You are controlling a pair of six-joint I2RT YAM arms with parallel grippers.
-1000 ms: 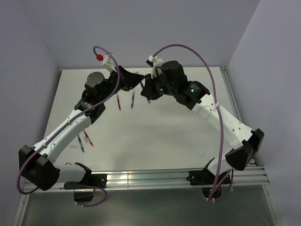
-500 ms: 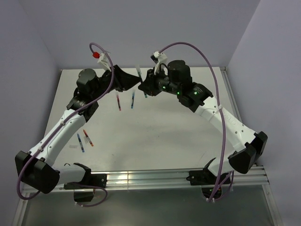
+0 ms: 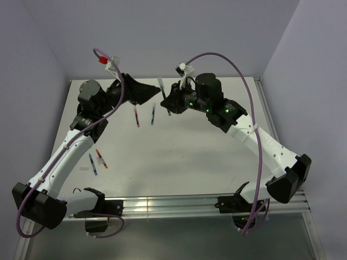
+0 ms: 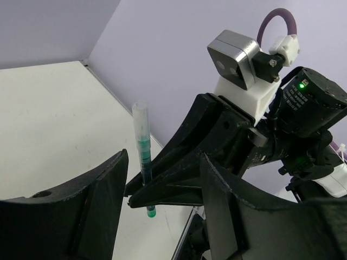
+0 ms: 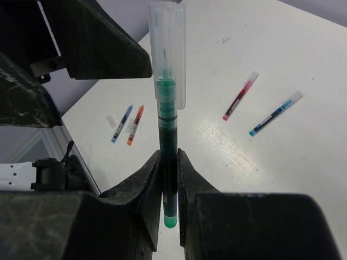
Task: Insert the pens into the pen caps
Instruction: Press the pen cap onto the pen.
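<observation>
green pen (image 5: 166, 108) lower shaft partly hidden by the right jaws.

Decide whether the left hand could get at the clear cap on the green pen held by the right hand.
Probably yes. The left hand is open, empty and pointed at the clear cap, which stands free above where the right hand grips the green pen. Nothing shows between them.

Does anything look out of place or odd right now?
Nothing stands out. The right gripper holds a green pen by its lower end, with a clear cap over its tip; four other pens lie loose on the table, none visibly damaged.
</observation>
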